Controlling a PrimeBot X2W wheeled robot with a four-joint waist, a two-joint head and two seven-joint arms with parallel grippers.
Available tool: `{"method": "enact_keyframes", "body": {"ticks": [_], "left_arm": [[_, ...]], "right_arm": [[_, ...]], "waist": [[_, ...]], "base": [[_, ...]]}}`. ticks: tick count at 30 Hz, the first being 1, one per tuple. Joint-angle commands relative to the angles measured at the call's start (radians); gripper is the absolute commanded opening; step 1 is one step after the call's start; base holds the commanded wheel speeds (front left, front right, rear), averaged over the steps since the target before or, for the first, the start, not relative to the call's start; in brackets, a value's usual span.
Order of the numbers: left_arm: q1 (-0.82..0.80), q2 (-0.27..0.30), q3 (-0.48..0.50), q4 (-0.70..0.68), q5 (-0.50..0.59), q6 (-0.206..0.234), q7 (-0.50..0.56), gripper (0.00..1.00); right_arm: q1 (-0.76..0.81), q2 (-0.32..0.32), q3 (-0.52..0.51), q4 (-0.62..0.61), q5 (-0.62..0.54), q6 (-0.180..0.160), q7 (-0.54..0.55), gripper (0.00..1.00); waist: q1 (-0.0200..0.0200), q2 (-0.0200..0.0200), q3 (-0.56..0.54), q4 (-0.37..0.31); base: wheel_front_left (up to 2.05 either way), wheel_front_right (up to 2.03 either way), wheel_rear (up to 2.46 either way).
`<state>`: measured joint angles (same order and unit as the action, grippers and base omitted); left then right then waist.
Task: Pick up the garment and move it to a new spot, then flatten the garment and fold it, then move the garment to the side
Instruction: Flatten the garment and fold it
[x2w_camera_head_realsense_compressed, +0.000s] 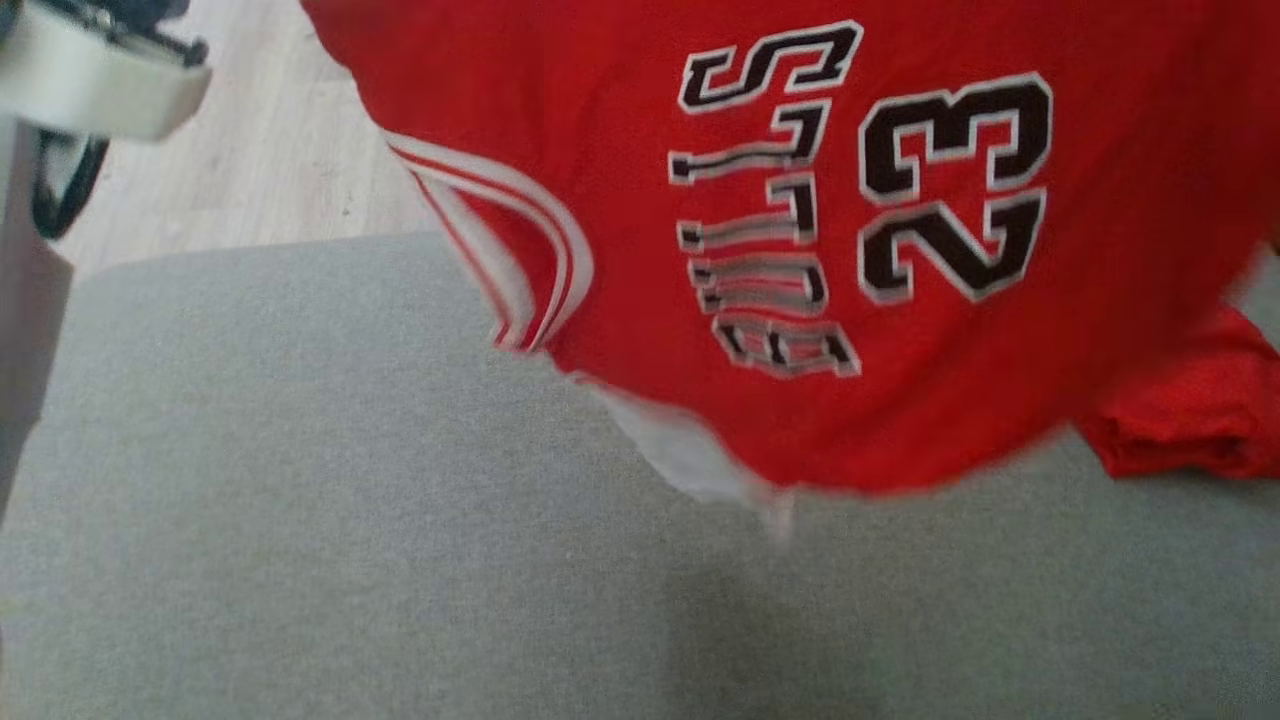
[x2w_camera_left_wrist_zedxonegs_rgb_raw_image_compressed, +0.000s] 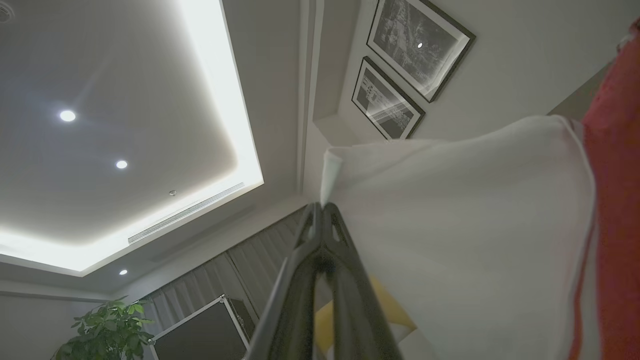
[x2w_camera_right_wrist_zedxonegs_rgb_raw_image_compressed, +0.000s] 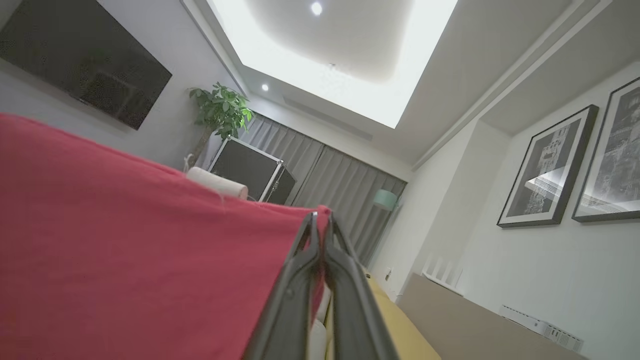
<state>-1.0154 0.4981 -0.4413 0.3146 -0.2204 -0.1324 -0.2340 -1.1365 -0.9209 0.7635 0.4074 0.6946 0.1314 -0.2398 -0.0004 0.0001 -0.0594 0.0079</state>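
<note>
The garment is a red jersey with black "23" and lettering and white-striped trim. In the head view it hangs, blurred, above the grey cushioned surface, its lower edge just over the fabric. My left gripper is shut on a white part of the garment, fingers pointing toward the ceiling. My right gripper is shut on a red edge of the garment, which stretches off to the left of that view.
Pale wood floor lies beyond the grey surface's far edge. A white object with black cables sits at the upper left. The wrist views show framed pictures, a plant, a black case and curtains.
</note>
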Motion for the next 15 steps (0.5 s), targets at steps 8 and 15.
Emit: {"method": "enact_keyframes", "body": {"ticks": [8, 15], "left_arm": [[-0.225, 0.079, -0.125, 0.13, -0.085, 0.002, 0.051, 0.0], [-0.388, 0.045, -0.149, 0.276, -0.043, 0.02, -0.009, 0.0]], "right_arm": [[-0.079, 0.103, 0.033, 0.075, 0.024, -0.001, 0.103, 0.0], [-0.193, 0.182, 0.038, 0.185, 0.016, -0.001, 0.093, 0.0]], "waist": [[0.0004, -0.0001, 0.195, 0.02], [0.0004, -0.0001, 0.345, 0.057]], "base": [[0.0, 0.0, 0.0], [0.0, 0.0, 0.0]]}}
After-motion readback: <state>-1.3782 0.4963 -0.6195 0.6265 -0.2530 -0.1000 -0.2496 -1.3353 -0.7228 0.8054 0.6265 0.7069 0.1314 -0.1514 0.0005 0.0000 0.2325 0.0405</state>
